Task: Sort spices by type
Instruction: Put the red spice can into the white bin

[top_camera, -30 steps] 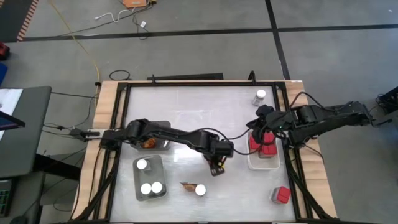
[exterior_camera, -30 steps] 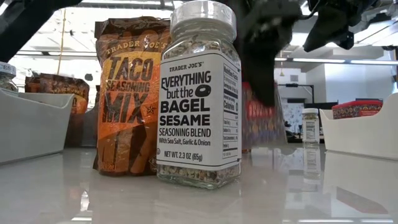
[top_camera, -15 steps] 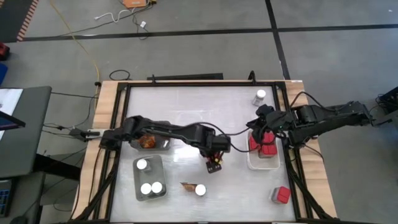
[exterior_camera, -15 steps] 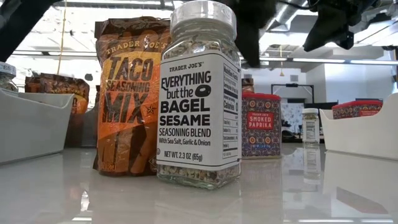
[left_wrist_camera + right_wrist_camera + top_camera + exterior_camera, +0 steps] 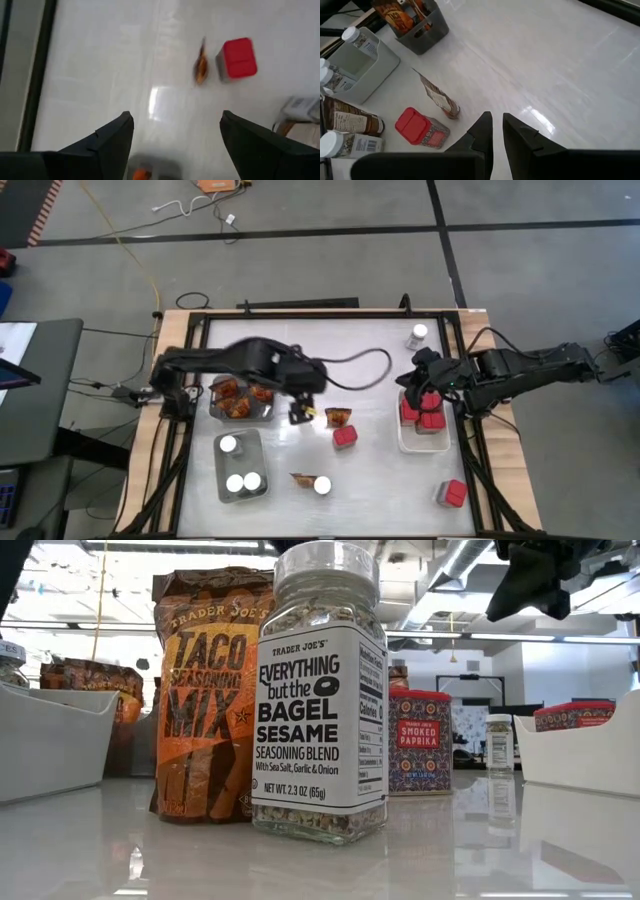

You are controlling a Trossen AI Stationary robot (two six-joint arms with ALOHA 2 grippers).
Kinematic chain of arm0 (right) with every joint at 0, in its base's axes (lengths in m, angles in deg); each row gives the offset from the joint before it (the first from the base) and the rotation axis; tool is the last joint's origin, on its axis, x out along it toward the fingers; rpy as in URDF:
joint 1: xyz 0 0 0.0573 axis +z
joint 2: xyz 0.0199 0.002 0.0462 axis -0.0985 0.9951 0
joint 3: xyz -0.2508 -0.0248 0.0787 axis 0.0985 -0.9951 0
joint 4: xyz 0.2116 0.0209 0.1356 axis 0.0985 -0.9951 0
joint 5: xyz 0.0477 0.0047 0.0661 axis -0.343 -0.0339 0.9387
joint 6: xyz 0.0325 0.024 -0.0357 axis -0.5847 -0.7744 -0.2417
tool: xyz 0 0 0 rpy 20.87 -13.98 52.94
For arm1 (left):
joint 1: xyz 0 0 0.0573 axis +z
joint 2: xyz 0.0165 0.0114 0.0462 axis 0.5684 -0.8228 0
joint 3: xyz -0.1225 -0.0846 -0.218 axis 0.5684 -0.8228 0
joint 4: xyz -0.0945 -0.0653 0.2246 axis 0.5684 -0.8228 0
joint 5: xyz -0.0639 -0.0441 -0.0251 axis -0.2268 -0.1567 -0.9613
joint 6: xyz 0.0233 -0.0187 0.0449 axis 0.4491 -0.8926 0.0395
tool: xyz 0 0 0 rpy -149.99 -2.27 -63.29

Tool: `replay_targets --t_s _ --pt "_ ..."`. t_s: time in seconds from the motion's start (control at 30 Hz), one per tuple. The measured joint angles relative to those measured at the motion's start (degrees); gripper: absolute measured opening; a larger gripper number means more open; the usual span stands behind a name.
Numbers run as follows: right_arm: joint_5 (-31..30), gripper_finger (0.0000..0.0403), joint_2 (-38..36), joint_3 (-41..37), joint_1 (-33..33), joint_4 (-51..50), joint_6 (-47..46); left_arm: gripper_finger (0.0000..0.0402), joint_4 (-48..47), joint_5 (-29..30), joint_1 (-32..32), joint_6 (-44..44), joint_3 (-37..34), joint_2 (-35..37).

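Spices half sorted: left gripper [image 5: 297, 414] hangs spread and empty over the bench near the grey packet tray [image 5: 214, 412], while a small red paprika box [image 5: 344, 436] beside a crinkled orange-brown packet [image 5: 338, 417] awaits sorting. Right gripper [image 5: 418, 402], fingers nearly pressed together, waits above the white tray [image 5: 421, 444] collecting red boxes.

The tabletop [image 5: 330, 345] lies open across its far middle. Mid-table, a red box [image 5: 344, 436] and a packet [image 5: 338, 417] stand close together; nearer the front, a jar [image 5: 322, 485] and another packet [image 5: 300, 478] crowd the gap between the trays.

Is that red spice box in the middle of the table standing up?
Yes, upright: the red box stands on its base, lid on top, label reading level.
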State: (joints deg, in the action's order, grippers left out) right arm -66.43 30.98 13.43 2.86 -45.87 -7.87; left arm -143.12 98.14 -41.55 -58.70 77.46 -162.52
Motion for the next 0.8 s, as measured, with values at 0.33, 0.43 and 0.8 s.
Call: replay_targets --t_s 0.33,0.43,0.8 --pt "0.0 0.0151 0.0 0.0 0.0 2.9 -0.4 0.0286 3.6 -0.5 0.9 2.3 -11.3 13.0" --pt "0.0 0.0211 0.0 0.0 0.0 3.3 0.3 0.0286 9.4 -1.4 1.0 2.4 -21.0 19.2" --pt "0.0 0.0315 0.6 0.0 0.0 3.8 0.5 0.0286 40.0 -3.9 1.2 -1.2 -60.8 45.9"
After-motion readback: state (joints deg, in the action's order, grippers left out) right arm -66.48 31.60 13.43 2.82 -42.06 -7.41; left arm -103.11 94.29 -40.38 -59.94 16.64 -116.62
